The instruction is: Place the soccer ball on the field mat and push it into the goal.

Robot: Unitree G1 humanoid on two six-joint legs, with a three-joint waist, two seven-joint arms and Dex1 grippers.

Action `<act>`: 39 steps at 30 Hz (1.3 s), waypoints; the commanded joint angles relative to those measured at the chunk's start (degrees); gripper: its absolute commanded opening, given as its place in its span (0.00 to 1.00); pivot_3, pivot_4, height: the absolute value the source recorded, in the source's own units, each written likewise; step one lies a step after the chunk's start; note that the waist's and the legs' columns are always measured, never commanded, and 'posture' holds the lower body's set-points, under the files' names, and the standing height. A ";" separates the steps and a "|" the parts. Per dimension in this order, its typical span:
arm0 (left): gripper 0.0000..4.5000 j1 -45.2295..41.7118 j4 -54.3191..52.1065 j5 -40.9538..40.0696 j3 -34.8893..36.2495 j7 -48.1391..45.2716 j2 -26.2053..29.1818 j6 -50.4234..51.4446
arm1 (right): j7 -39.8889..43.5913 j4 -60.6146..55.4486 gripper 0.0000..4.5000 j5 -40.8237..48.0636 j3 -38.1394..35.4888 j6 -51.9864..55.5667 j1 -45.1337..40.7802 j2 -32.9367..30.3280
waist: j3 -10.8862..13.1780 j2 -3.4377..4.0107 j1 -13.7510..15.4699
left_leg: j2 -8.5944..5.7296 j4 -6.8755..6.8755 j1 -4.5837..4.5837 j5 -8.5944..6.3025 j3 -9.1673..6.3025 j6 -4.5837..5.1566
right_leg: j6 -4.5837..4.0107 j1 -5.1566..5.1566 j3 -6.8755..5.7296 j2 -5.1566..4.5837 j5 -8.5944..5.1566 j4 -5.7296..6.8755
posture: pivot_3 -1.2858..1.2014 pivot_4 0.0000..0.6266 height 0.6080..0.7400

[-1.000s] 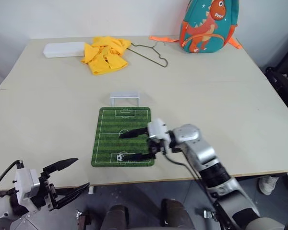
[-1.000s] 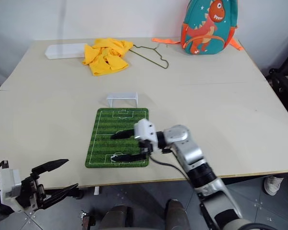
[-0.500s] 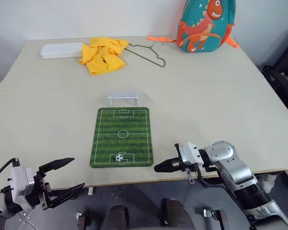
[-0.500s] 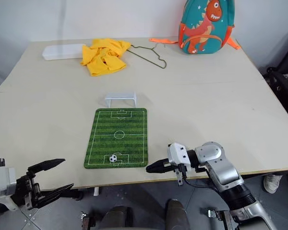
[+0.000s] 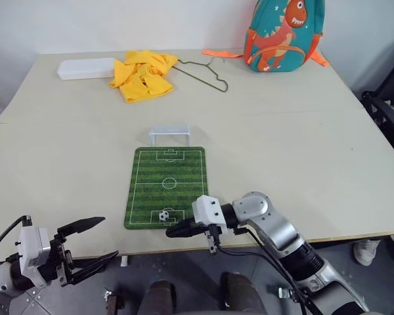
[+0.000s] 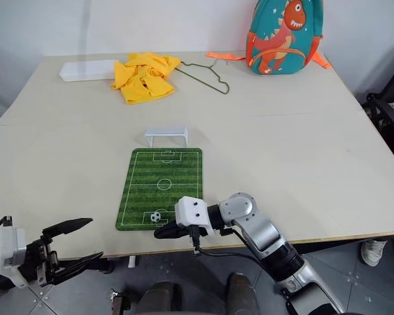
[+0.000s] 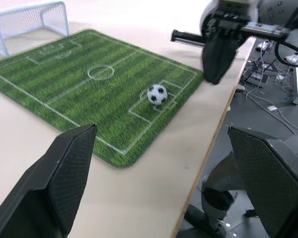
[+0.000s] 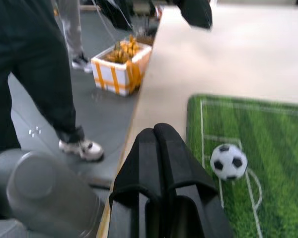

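The soccer ball (image 5: 163,214) lies on the field mat (image 5: 167,177), in the penalty box at the mat's near end. At the mat's far end stands the goal (image 5: 170,135), just off its edge. My right gripper (image 5: 174,231) is shut and empty; it lies level over the table's near edge, just in front of the mat, a little nearer than the ball (image 8: 229,161). My left gripper (image 5: 108,236) hangs open just off the table's near left edge, apart from everything. From the left wrist, the ball (image 7: 157,94) lies with the right gripper (image 7: 217,74) beyond it.
At the table's far side lie a white box (image 5: 87,67), a yellow cloth (image 5: 143,74), a wire hanger (image 5: 207,73) and a dinosaur backpack (image 5: 284,34). A person's legs (image 8: 35,74) and a box with orange tape (image 8: 121,67) are on the floor by the table.
The right gripper shut, left the mat where it stood around the ball, dropped to the table's near edge and swung left to a spot just in front of the ball. The left gripper stayed put.
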 commanded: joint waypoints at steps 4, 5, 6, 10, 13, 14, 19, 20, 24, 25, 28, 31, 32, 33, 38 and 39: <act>1.00 3.46 -3.92 -1.33 1.91 1.09 -1.00 0.15 | -6.99 -1.93 0.00 -1.55 3.53 6.47 0.98 4.98 | 0.00 0.00 -0.15 | 0.00 -0.01 -0.01 0.00 0.03 -0.01 | -0.01 -0.03 -0.01 -0.02 -0.01 0.02 | 0.52 0.24 1.00; 1.00 3.69 -4.07 -1.36 1.99 1.22 -1.03 0.17 | -8.19 -1.70 0.00 -1.87 3.62 6.96 0.89 5.64 | 0.00 0.00 -0.10 | 0.00 0.00 -0.01 0.00 0.04 0.00 | -0.02 -0.03 -0.01 -0.02 -0.01 0.01 | 0.52 0.24 1.00; 1.00 3.82 -4.19 -1.41 2.03 1.36 -1.04 0.17 | -9.56 -1.40 0.00 -2.39 3.63 7.02 0.82 6.35 | 0.00 0.00 -0.08 | 0.00 0.02 -0.01 0.00 0.04 0.00 | -0.02 -0.03 -0.01 -0.02 0.00 0.02 | 0.52 0.24 1.00; 1.00 4.03 -4.53 -1.63 2.22 1.67 -1.08 0.09 | -11.70 -1.29 0.00 -2.90 4.10 7.94 1.13 7.52 | -0.01 -0.01 -0.07 | 0.01 0.02 0.01 0.00 0.02 0.00 | -0.05 -0.04 -0.01 -0.02 -0.02 0.02 | 0.52 0.24 1.00; 1.00 3.97 -4.35 -1.60 2.47 1.69 -0.97 -0.03 | -12.41 -1.31 0.00 -2.80 3.90 8.01 1.24 7.54 | -0.01 -0.02 -0.07 | 0.01 0.02 -0.01 0.00 0.02 0.00 | -0.05 -0.04 -0.01 -0.02 -0.01 0.03 | 0.52 0.24 1.00; 1.00 3.84 -4.19 -1.54 2.47 1.68 -0.95 -0.07 | -12.51 -1.11 0.00 -2.86 3.92 7.90 1.15 7.52 | -0.01 -0.02 -0.07 | 0.01 0.01 -0.01 0.00 0.02 0.00 | -0.05 -0.04 -0.01 -0.01 -0.01 0.02 | 0.52 0.24 1.00; 1.00 2.84 -3.75 -1.26 2.16 1.88 -0.90 -0.23 | -12.39 2.18 0.00 -3.94 3.62 5.21 -0.71 7.46 | -0.01 -0.02 -0.24 | 0.01 -0.01 0.00 -0.01 0.03 0.01 | -0.05 -0.04 -0.02 -0.01 -0.01 0.02 | 0.52 0.24 1.00; 1.00 2.67 -3.70 -1.24 2.13 1.93 -0.91 -0.22 | -12.43 3.18 0.00 -4.16 3.36 4.55 -1.25 7.57 | -0.01 -0.02 -0.25 | 0.01 -0.01 -0.01 -0.01 0.03 0.01 | -0.05 -0.04 -0.02 0.00 -0.01 0.02 | 0.52 0.24 1.00; 1.00 2.11 -3.33 -1.01 1.92 2.07 -0.97 -0.25 | -12.94 12.53 0.00 -6.43 1.71 -2.30 -6.76 8.20 | -0.01 -0.02 -0.42 | 0.01 0.03 0.00 0.00 0.05 0.00 | -0.05 -0.04 -0.02 0.00 -0.01 0.05 | 0.52 0.24 1.00; 1.00 2.05 -3.34 -0.98 1.88 2.10 -0.99 -0.23 | -13.49 14.49 0.00 -6.53 1.05 -3.23 -7.85 8.67 | -0.01 -0.02 -0.40 | 0.01 0.03 0.02 0.00 0.04 0.00 | -0.06 -0.04 -0.02 0.00 -0.01 0.06 | 0.52 0.24 1.00; 1.00 1.98 -3.65 -0.92 1.77 2.63 -1.33 -0.18 | -19.50 23.52 0.00 -7.00 -4.61 -6.17 -13.88 11.13 | -0.01 -0.01 -0.47 | 0.01 0.00 0.00 0.00 0.03 -0.01 | -0.06 -0.08 -0.03 -0.01 -0.01 0.11 | 0.52 0.24 1.00; 1.00 2.40 -3.87 -1.00 2.28 3.14 -1.64 -0.21 | -22.84 27.48 0.00 -7.65 -8.02 -7.77 -16.64 11.12 | -0.01 -0.01 -0.73 | 0.01 -0.01 -0.06 0.00 0.06 -0.02 | -0.06 -0.16 -0.03 -0.02 0.00 0.12 | 0.52 0.24 1.00; 1.00 2.56 -3.87 -1.04 2.47 3.20 -1.68 -0.18 | -23.22 27.76 0.00 -7.79 -8.71 -7.74 -16.83 10.77 | -0.01 -0.02 -0.86 | 0.01 -0.02 -0.08 -0.01 0.06 -0.03 | -0.06 -0.17 -0.03 -0.02 0.00 0.12 | 0.52 0.24 1.00; 1.00 2.66 -3.87 -1.08 2.67 3.38 -1.72 -0.10 | -23.42 27.61 0.00 -7.74 -9.41 -7.67 -16.74 10.45 | -0.01 -0.02 -0.92 | 0.01 -0.05 -0.07 -0.02 0.06 -0.03 | -0.06 -0.17 -0.05 -0.02 0.00 0.12 | 0.52 0.24 1.00; 1.00 1.63 -3.13 -0.25 3.51 6.03 -2.36 -0.55 | -21.13 21.87 0.00 -6.28 -12.28 -7.01 -13.00 6.49 | -0.01 -0.02 -1.20 | 0.02 -0.08 -0.12 -0.09 0.06 0.00 | -0.06 -0.21 -0.11 -0.06 0.00 0.11 | 0.52 0.24 1.00; 1.00 1.19 -3.05 -0.21 3.56 6.72 -2.34 -0.41 | -19.19 19.35 0.00 -4.63 -13.49 -7.46 -11.17 4.67 | -0.01 -0.02 -1.21 | 0.01 -0.08 -0.13 -0.10 0.07 0.01 | -0.06 -0.21 -0.13 -0.08 0.00 0.10 | 0.52 0.24 1.00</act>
